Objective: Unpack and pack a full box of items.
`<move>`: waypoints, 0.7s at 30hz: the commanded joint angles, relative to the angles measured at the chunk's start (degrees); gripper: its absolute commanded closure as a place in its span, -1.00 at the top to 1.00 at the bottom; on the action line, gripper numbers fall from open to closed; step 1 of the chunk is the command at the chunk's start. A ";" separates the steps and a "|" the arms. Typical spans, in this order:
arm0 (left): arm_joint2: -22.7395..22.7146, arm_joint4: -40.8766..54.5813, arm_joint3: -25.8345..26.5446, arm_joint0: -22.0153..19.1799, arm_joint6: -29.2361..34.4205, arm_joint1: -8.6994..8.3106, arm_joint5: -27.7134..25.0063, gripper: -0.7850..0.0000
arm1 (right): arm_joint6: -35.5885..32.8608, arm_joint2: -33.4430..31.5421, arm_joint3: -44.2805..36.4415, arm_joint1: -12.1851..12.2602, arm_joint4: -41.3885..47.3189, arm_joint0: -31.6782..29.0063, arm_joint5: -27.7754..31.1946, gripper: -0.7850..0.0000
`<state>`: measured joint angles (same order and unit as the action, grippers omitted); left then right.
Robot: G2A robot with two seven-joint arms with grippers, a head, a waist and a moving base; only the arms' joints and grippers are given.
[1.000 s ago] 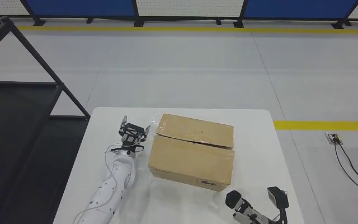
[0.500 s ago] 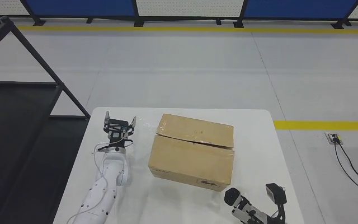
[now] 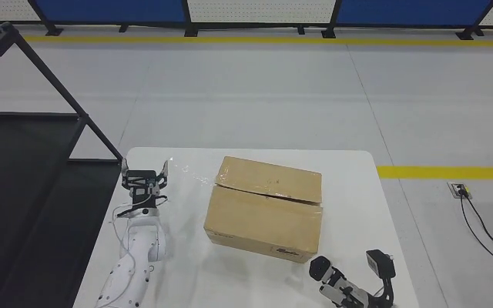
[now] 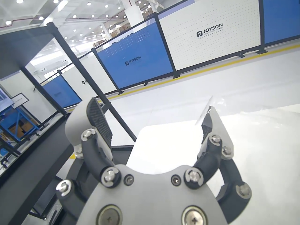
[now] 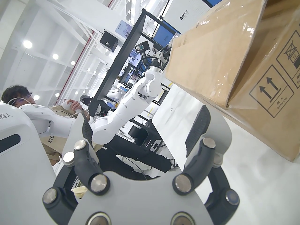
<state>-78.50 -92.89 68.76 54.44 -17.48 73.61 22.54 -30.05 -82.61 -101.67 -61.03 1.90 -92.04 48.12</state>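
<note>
A brown cardboard box (image 3: 262, 209) stands in the middle of the white table (image 3: 347, 165), flaps down, with a seam across its top. My left gripper (image 3: 145, 171) is open near the table's left edge, well left of the box. A strip of clear tape (image 3: 189, 173) runs from one of its fingers toward the box's top corner. In the left wrist view the left gripper (image 4: 152, 108) has the clear tape (image 4: 206, 112) stuck to one fingertip. My right gripper (image 3: 348, 266) is open at the near right, just in front of the box (image 5: 234, 54); the right gripper (image 5: 144, 118) holds nothing.
A black metal frame (image 3: 54, 100) stands off the table's left side. The table surface left of the box and along its near edge is bare white. In the right wrist view a person (image 5: 70, 105) stands behind the robot, away from the box.
My left gripper has moved left, away from the box's top corner toward the table's left edge, drawing the clear tape strip out with it. The right gripper has barely shifted.
</note>
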 commanded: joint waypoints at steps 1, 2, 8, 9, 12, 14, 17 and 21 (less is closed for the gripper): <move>-0.64 -0.60 0.89 1.09 0.01 -0.05 1.19 1.00 | -0.11 0.08 -0.18 0.03 -0.10 0.24 -0.19 1.00; -1.01 -0.59 1.35 1.55 0.01 -0.06 1.64 1.00 | -0.23 0.17 -0.32 0.05 -0.10 0.36 -0.26 1.00; -3.57 0.51 4.36 4.27 -0.28 -0.12 3.69 1.00 | -0.91 0.51 -0.75 0.15 -0.25 1.22 -1.01 1.00; -3.88 0.65 4.84 4.69 -0.30 -0.11 3.96 1.00 | -0.94 0.56 -0.78 0.17 -0.24 1.32 -1.11 1.00; -4.87 1.03 6.18 6.08 -0.26 -0.08 4.90 1.00 | -1.15 0.78 -0.90 0.21 -0.28 1.58 -1.25 1.00; -5.44 1.25 6.91 6.99 -0.13 -0.06 5.24 1.00 | -1.21 0.86 -0.93 0.24 -0.38 1.65 -1.34 1.00; -5.92 0.82 7.61 8.18 0.03 -0.04 5.57 1.00 | -1.15 0.97 -0.97 0.27 -0.52 1.70 -1.25 1.00; -6.49 -0.75 8.14 9.62 0.25 -0.01 6.83 1.00 | -1.14 1.22 -0.97 0.31 -0.68 1.75 -1.25 1.00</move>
<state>-84.82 -93.04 76.81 63.71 -17.27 73.60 28.83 -31.19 -81.45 -102.66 -60.73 1.26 -90.32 46.87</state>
